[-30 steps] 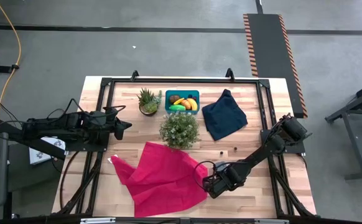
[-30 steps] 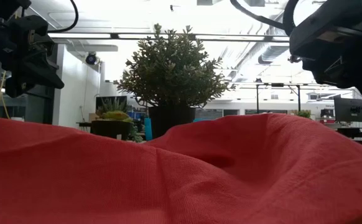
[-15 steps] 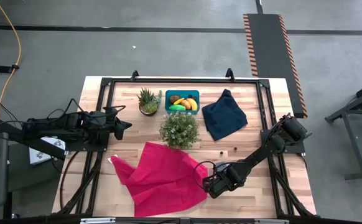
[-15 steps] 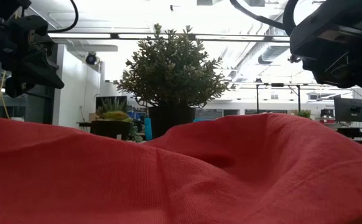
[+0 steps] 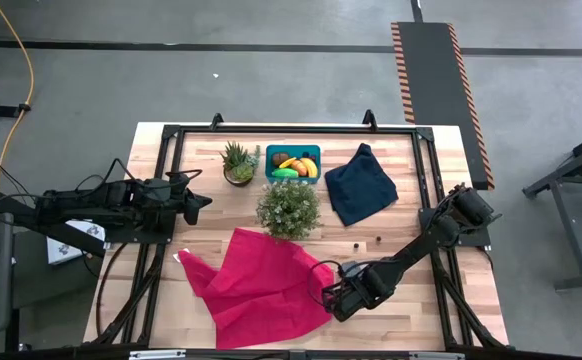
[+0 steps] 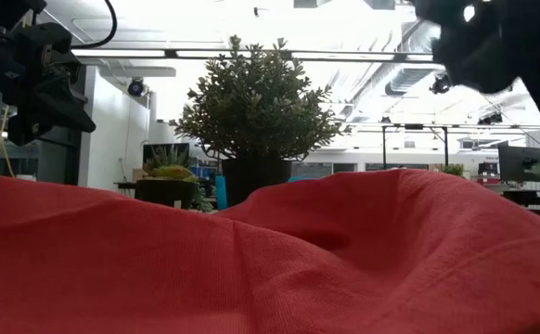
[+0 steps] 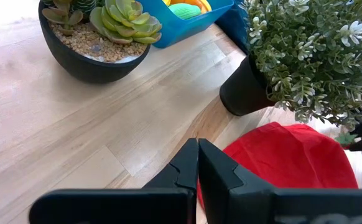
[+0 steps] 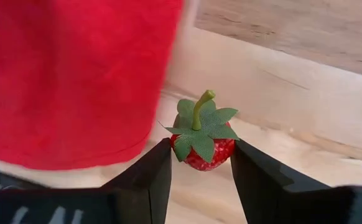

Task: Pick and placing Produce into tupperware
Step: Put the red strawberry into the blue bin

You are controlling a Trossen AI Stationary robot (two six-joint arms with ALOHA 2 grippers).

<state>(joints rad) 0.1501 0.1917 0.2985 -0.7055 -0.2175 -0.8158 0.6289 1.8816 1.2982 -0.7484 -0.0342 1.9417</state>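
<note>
One small strawberry (image 8: 201, 144) sat pinched between the fingers of the right gripper (image 8: 201, 163), red at the body with a green leafy cap and a short green stem standing up. It was at the near right part of the table (image 5: 411, 300), just beside the right edge of the red cloth (image 5: 261, 285), and I could not tell whether it had left the wood. From above, the berry itself was hidden under the gripper's dark body.

Far back on the table stood the teal tub (image 5: 293, 161), holding a yellow banana (image 5: 308, 166), orange pieces (image 5: 294, 163), a green piece (image 5: 285, 172) and a brown oval (image 5: 280, 156). Two tiny dark bits (image 5: 355, 242) lay loose on the wood near the navy cloth (image 5: 360, 185). A bushy plant (image 5: 289, 207) stood just near of the tub and a small succulent (image 5: 238, 163) to its left.

From table height, the red cloth filled most of the sight and hid the tub almost wholly; the right arm was only a dark blur at the upper right.

That arm reached in low from the right side, bent toward the cloth. The left gripper (image 7: 197, 163) hung at the left side of the table, well apart from everything, its fingers pressed together.
</note>
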